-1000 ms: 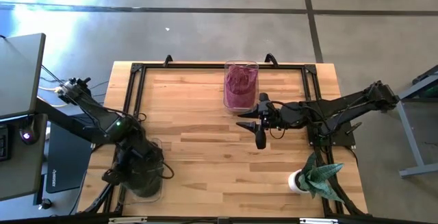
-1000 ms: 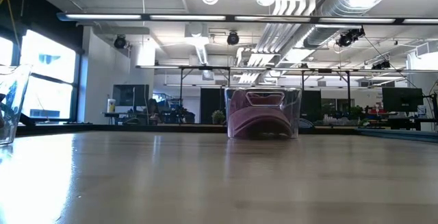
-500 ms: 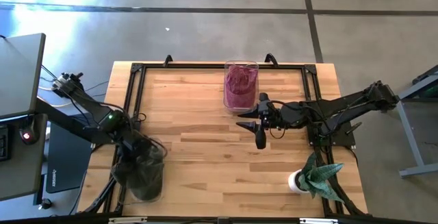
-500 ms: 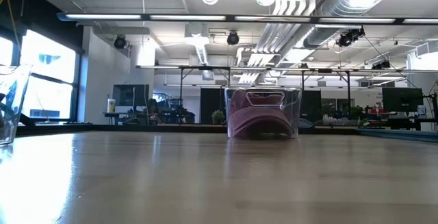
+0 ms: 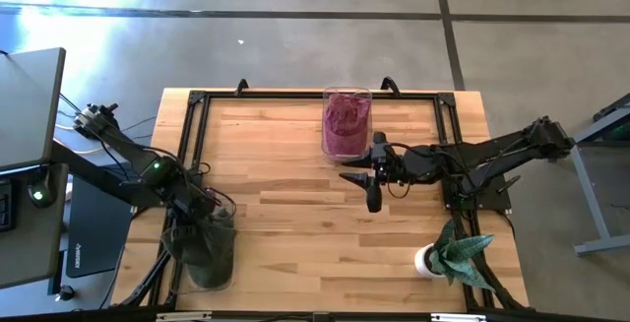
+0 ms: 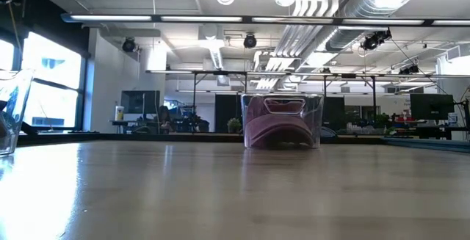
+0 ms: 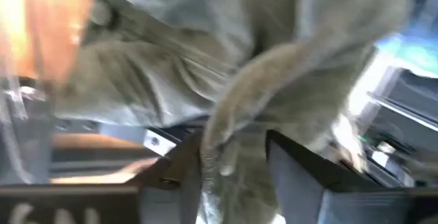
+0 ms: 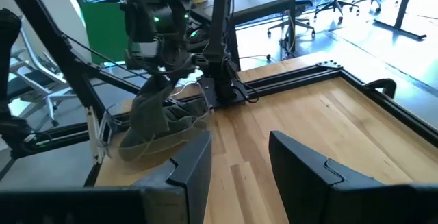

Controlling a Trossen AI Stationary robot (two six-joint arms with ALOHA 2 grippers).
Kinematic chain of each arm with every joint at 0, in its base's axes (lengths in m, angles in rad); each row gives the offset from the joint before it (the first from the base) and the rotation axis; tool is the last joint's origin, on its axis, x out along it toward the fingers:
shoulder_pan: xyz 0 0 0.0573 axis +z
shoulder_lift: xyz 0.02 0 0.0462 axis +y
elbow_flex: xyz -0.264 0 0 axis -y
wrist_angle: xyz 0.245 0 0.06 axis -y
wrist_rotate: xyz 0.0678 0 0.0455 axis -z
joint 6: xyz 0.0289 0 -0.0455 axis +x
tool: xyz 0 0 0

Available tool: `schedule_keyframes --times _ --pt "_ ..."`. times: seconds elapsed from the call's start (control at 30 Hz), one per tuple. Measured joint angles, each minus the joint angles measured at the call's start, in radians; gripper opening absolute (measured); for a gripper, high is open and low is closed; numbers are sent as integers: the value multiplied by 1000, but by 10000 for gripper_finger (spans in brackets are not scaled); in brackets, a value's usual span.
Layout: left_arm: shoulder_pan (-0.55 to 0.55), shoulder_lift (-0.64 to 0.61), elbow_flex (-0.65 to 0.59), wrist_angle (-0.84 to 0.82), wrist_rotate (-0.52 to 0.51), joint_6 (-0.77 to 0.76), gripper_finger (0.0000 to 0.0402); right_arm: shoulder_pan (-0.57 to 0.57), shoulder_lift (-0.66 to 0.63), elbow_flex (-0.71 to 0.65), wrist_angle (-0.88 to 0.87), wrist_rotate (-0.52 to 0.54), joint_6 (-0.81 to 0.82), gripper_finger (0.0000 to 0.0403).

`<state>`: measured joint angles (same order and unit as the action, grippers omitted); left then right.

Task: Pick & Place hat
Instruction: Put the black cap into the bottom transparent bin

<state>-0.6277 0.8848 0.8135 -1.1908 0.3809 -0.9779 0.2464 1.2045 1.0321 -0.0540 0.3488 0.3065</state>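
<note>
An olive-grey hat [image 5: 204, 245] hangs into a clear bin [image 5: 224, 263] at the table's near left corner; its lower part [image 8: 154, 125] rests in the bin. My left gripper [image 7: 233, 176] is just above it, pointing steeply down, fingers apart with a fold of the hat between them. My right gripper [image 5: 374, 196] hovers open and empty over the table's middle. A maroon hat [image 5: 344, 120] lies in a second clear bin [image 5: 346, 92] at the far edge. My left gripper comes at the olive hat from above, slanting down. A raised fold of the cloth [image 7: 229, 125] stands in the gap between its two parted fingers [image 7: 294, 172]. Whether the fingers touch the cloth I cannot tell. The hat's lower part lies slack in the bin.
A potted plant [image 5: 455, 251] stands at the near right corner. A black frame [image 5: 295, 96] runs along the table's far and side edges. Bare wood [image 5: 295, 224] lies between the two bins. In the low view the near left bin's wall [image 6: 11, 115] shows at the picture's left.
My left gripper has sunk toward the near left bin, drawn back a little toward the table's far edge, and rolled about its wrist. The olive hat has gone down with it and now shows more fully in the bin.
</note>
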Motion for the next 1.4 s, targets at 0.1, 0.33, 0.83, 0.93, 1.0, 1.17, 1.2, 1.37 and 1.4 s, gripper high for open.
schedule_keyframes --times 0.1,0.33,0.83,0.93,1.0,1.17,1.2,1.37,1.4 --pt "0 -2 41 -5 66 -33 174 -13 0 0 0 -14 0 142" --pt "0 -1 187 73 112 -185 174 -47 0 0 0 -23 -1 142" --pt "-1 179 255 469 -174 -317 76 -63 0 0 -51 -144 -32 142" --pt "0 285 255 501 -164 -310 58 -63 0 0 -78 -160 -51 142" --pt "-1 350 254 430 -146 -324 45 -63 0 0 -90 -163 -54 142" --pt "0 491 254 252 -98 -365 11 -63 0 0 -114 -207 -68 142" --pt "0 511 254 225 -100 -372 5 -63 0 0 -119 -221 -72 142" --pt "-1 562 254 108 -157 -396 4 -63 0 0 -141 -256 -73 142" --pt "-1 566 254 87 -178 -395 4 -63 0 0 -144 -255 -73 142"
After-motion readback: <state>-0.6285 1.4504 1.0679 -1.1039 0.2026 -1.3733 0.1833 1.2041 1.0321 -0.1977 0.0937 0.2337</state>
